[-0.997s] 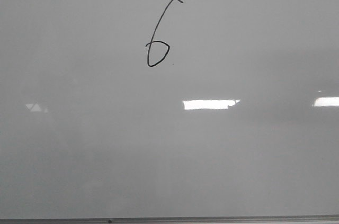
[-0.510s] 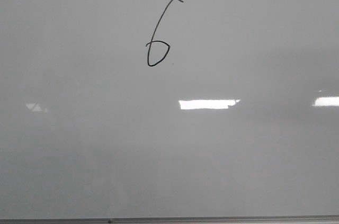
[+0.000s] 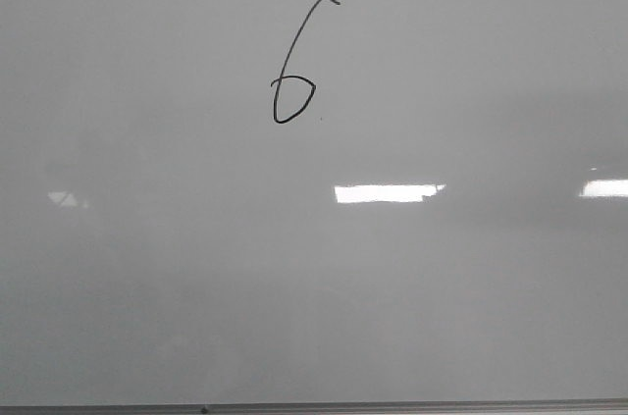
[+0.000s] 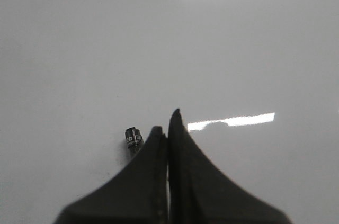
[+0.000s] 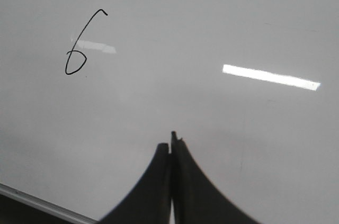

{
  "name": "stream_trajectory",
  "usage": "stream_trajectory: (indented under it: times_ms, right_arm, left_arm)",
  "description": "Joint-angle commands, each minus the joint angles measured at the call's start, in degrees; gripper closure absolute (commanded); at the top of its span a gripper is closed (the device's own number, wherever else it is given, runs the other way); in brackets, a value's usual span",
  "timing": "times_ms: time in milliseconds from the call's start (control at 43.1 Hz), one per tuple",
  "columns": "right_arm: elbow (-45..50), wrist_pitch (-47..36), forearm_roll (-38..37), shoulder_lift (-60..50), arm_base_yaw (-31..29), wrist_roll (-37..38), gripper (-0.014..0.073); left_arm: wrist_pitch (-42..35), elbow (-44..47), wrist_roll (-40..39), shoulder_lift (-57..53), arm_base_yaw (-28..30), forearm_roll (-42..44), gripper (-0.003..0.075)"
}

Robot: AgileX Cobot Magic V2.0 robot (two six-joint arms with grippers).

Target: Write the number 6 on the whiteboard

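The number 6 (image 3: pixel 292 99) is drawn in thin black line on the upper middle of the whiteboard (image 3: pixel 442 287). It also shows in the right wrist view (image 5: pixel 77 61), far from my right gripper (image 5: pixel 170 144), which is shut with nothing seen held, over bare whiteboard (image 5: pixel 238 23). My left gripper (image 4: pixel 167 123) is shut over bare whiteboard (image 4: pixel 79 49). A short black marker end with white print (image 4: pixel 132 138) pokes out beside the left finger's outer edge; it is not held. Neither gripper shows in the front view.
The board's thin grey frame edge runs along the near side (image 3: pixel 392 405) and shows in the right wrist view (image 5: pixel 37 202). Bright rectangular light reflections (image 3: pixel 388 193) lie on the glossy surface. A tiny dark speck (image 3: pixel 319 120) sits beside the 6.
The 6 and the board are unchanged. Only the bright reflection in the middle shifts slightly sideways.
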Motion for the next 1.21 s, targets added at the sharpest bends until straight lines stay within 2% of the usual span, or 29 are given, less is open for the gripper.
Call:
stream_trajectory:
  times_ms: [0,46,116,440,579,649,1182]
  right_arm:
    - [-1.4,-4.7,0.0,0.6,-0.4,0.1,0.0662]
    - [-1.4,-4.7,0.0,0.6,-0.4,0.1,0.0662]
    - [-1.4,-4.7,0.0,0.6,-0.4,0.1,0.0662]
    - [-1.4,-4.7,0.0,0.6,-0.4,0.1,0.0662]
    - [-1.4,-4.7,0.0,0.6,-0.4,0.1,0.0662]
    - [-1.4,-4.7,0.0,0.6,-0.4,0.1,0.0662]
    - [-1.4,-4.7,0.0,0.6,-0.4,0.1,0.0662]
  left_arm:
    - [-2.9,-1.1,5.7,0.2,-0.4,-8.0,0.0741]
    - [-2.8,-0.5,13.1,-0.2,-0.4,-13.8,0.0741]
    - [-2.8,0.9,17.0,-1.6,-0.4,-17.7,0.0741]
    - [-2.5,12.4,16.6,-13.6,1.7,-21.5,0.0741]
    - [-3.3,15.7,14.9,-13.4,3.5,-21.2,0.0741]
    - [-1.4,15.7,13.9,-13.4,3.9,-19.5,0.0741]
    - [-1.2,15.7,13.9,-13.2,3.9,-19.2,0.0741]
